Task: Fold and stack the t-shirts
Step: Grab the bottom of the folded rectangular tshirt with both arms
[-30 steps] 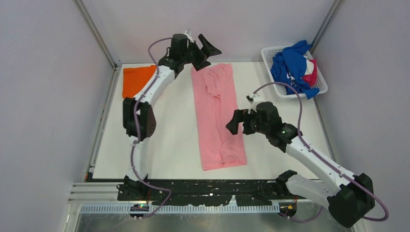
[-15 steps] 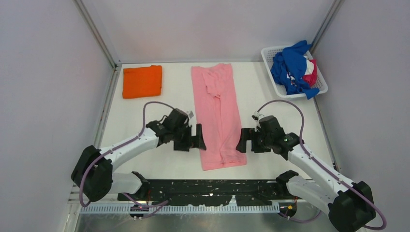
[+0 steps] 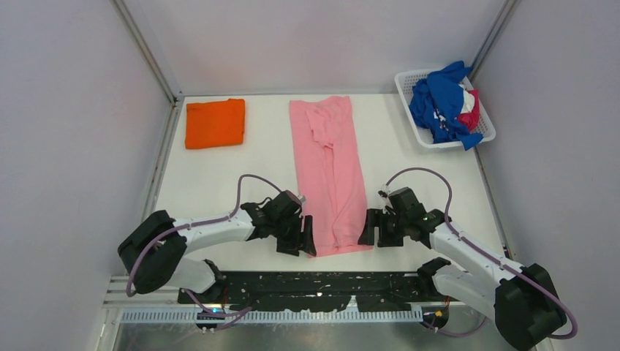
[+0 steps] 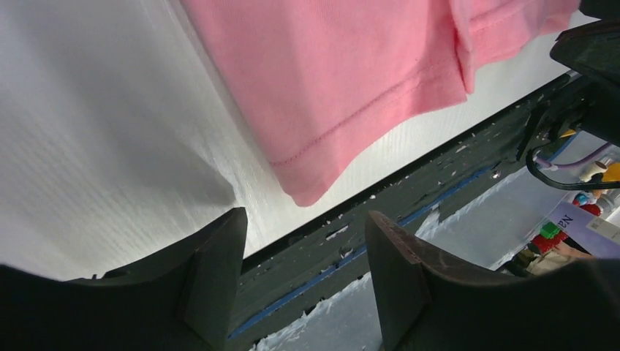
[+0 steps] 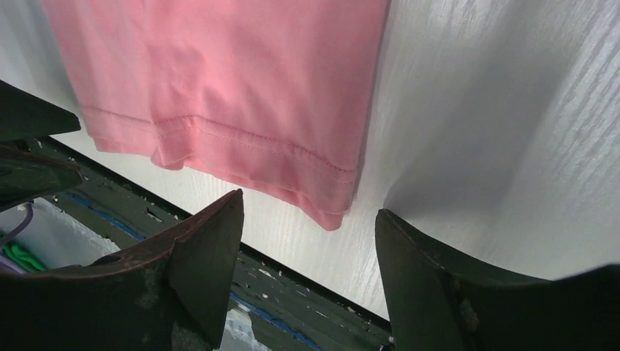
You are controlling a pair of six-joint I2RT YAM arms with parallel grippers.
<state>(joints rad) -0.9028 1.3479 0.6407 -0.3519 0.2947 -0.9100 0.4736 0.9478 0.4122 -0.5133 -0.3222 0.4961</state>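
A light pink t-shirt (image 3: 328, 172) lies folded into a long strip down the middle of the table. Its hem shows in the left wrist view (image 4: 343, 88) and in the right wrist view (image 5: 241, 95). My left gripper (image 3: 305, 238) is open and empty at the hem's near left corner. My right gripper (image 3: 368, 228) is open and empty at the hem's near right corner. A folded bright orange t-shirt (image 3: 215, 123) lies at the far left. Royal blue (image 3: 434, 102), magenta (image 3: 471, 111) and white tees are heaped in the basket.
A white slatted basket (image 3: 409, 82) stands at the far right. The table's near edge and a dark rail (image 3: 322, 285) run just below both grippers. Grey walls enclose the table on three sides.
Both arms have come down to the near end of the pink t-shirt. The left arm swung from the far end of the table to the hem's left corner. Nothing was grasped.
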